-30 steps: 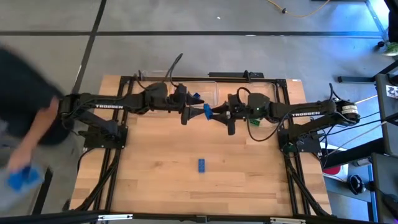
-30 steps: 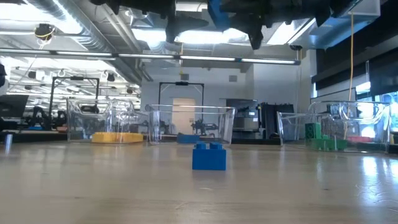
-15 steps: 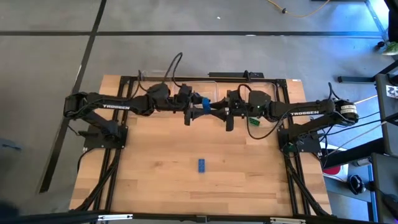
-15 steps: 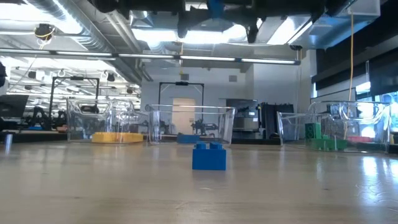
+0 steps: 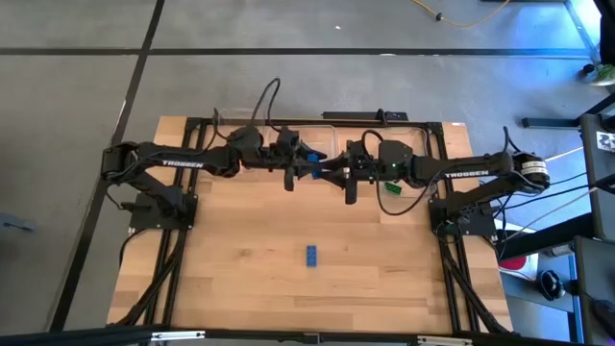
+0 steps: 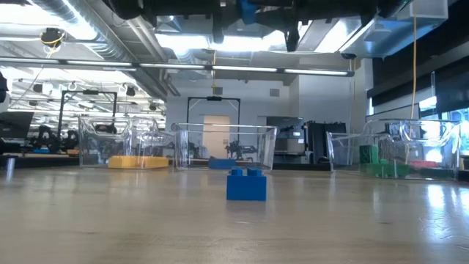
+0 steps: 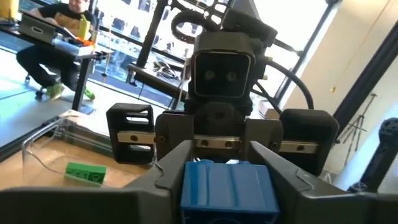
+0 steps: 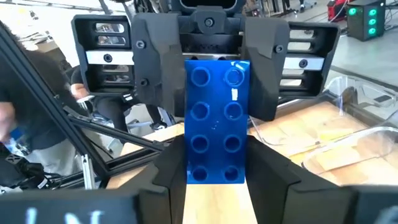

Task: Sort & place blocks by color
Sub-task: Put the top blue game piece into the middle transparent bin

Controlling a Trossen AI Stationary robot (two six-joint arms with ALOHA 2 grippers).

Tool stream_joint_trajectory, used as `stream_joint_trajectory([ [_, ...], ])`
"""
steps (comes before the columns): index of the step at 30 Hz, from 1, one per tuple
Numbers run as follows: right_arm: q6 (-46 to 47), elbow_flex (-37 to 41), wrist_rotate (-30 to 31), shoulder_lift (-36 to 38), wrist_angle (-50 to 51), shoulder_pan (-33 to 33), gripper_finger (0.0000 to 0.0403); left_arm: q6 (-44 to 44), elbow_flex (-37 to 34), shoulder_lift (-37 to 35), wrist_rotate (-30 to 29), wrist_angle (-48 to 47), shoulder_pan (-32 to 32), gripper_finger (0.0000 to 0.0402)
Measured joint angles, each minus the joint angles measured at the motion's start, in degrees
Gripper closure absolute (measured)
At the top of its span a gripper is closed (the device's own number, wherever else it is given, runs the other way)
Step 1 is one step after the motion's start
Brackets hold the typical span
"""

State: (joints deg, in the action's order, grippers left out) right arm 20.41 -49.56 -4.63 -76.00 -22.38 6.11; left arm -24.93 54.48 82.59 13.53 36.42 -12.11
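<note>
Overhead, both hands (image 5: pixel 317 171) pinching one blue block (image 8: pixel 217 121), another block (image 5: pixel 313 254) below

Blue block (image 8: pixel 216 121) held aloft; another (image 5: pixel 313 255) lies mid-table.

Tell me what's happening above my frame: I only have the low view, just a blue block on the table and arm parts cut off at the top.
Observer: From above, the left claw and right claw meet tip to tip over the back half of the table.
Operator: Is either carrying anything?
Observer: Yes. The right wrist view shows a second blue block in the air, with fingers of both claws against its sides.
Operator: What kind of block?
Observer: An oblong one with eight studs, in two rows of four.
</note>
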Motion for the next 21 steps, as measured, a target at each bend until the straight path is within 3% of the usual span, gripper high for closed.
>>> stream_joint_trajectory([
  [12, -1.2, 0.0, 0.8, 0.4, -1.1, 0.4, 0.027, -0.3, 0.0, -0.7, 4.5, 0.0, -3.6, 0.0277],
  [18, -2.1, 0.1, 7.6, 6.4, 9.4, 2.4, 0.0118, 0.9, 0.0, -5.1, 7.0, -6.3, -9.6, 0.0277],
  [21, -1.6, 0.0, 8.2, 10.6, 17.2, 4.2, 0.0065, 3.8, 0.0, -7.8, 7.6, -12.0, -12.2, 0.0277],
])
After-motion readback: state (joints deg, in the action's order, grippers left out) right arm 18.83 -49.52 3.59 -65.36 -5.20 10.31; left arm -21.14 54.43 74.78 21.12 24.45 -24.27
